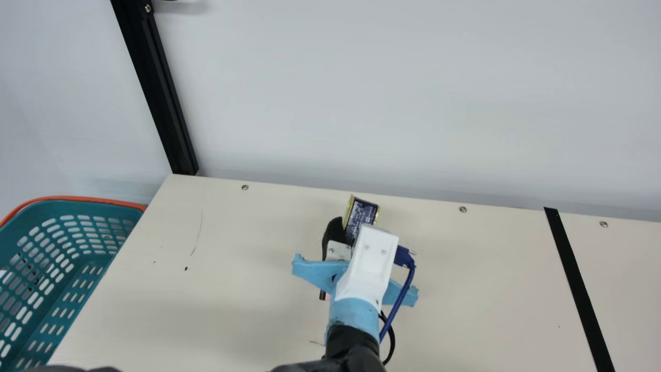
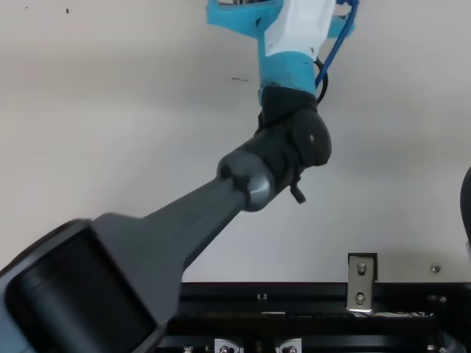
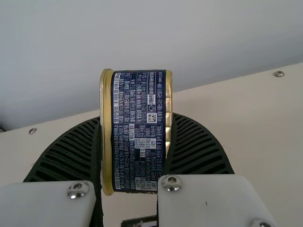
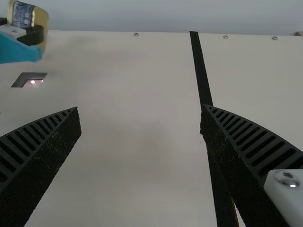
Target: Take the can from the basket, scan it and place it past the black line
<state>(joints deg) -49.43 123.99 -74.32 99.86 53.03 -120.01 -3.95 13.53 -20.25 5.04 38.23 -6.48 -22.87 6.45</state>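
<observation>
Pale wall (image 1: 392,93), black post (image 1: 156,82), small screws (image 1: 462,209), cream tabletop (image 1: 248,248)

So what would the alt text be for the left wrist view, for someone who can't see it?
A dark blue can with gold rims is held on its side between the two black ribbed fingers of the left gripper, above a cream table by a pale wall.
</observation>
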